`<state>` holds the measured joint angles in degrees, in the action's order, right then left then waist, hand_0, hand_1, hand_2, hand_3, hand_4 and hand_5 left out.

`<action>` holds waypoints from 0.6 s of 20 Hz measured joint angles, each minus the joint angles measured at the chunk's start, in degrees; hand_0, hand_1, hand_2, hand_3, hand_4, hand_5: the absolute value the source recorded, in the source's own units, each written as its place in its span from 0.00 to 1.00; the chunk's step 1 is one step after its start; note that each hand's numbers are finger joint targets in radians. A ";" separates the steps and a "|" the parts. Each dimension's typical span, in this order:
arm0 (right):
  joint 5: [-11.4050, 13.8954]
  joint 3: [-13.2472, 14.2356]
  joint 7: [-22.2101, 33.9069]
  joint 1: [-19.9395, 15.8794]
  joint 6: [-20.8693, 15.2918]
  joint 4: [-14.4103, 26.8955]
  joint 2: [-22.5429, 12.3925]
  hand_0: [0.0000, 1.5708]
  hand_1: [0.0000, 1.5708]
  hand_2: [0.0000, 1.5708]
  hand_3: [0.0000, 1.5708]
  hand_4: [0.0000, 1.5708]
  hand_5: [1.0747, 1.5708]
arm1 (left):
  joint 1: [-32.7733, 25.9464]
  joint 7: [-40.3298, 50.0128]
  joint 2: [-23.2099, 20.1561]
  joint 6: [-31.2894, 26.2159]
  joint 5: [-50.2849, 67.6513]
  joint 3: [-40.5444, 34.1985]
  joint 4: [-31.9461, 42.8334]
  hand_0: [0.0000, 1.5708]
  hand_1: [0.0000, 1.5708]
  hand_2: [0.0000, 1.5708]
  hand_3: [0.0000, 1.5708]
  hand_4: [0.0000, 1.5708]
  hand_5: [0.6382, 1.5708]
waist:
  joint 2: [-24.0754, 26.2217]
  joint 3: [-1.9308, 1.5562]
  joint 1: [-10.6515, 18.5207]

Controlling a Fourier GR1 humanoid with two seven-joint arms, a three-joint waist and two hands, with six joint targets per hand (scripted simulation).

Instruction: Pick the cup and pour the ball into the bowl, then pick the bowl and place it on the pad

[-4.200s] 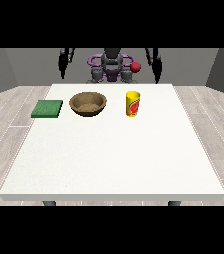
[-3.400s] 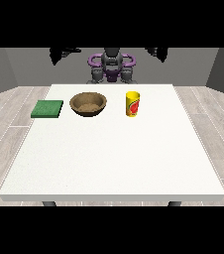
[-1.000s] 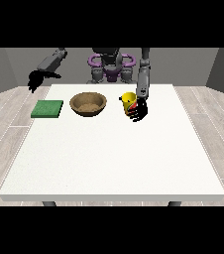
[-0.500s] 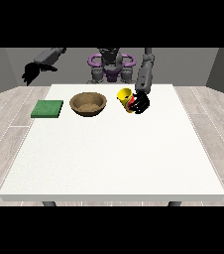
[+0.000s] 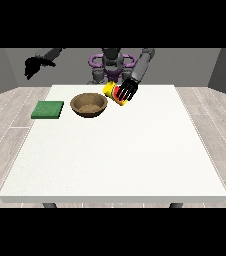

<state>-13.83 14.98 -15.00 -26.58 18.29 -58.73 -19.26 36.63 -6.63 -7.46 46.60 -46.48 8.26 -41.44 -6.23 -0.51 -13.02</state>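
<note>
— Where is the yellow cylindrical cup with the red mark (image 5: 116,93) sitting?

— Near the table's (image 5: 135,160) far edge, lifted and tilting, the hand at the view's right (image 5: 127,90) curling round it. The ball isn't showing.

— Advice?

— Carry its mouth over the brown round bowl (image 5: 89,105) before tipping further. The other hand (image 5: 33,65) is hanging clear; its fingers I cannot tell.

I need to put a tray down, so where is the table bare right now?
The white table is bare across its whole near half and along its right side. The far-left strip is crowded: green pad, brown bowl, and the tilted yellow cup held above.
</note>
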 measured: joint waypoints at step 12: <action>1.67 1.81 -4.54 1.67 0.93 11.93 -1.70 0.00 0.00 0.11 0.21 0.46 0.94 | 14.14 30.64 6.95 -17.46 -24.27 19.09 3.24 0.43 0.43 1.00 1.00 0.50 1.00 | 7.01 0.30 4.54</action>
<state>-12.16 16.79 -19.54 -24.91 19.22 -46.80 -20.96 50.77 24.01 -0.51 29.13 -70.75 27.35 -38.20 0.78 -0.21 -8.48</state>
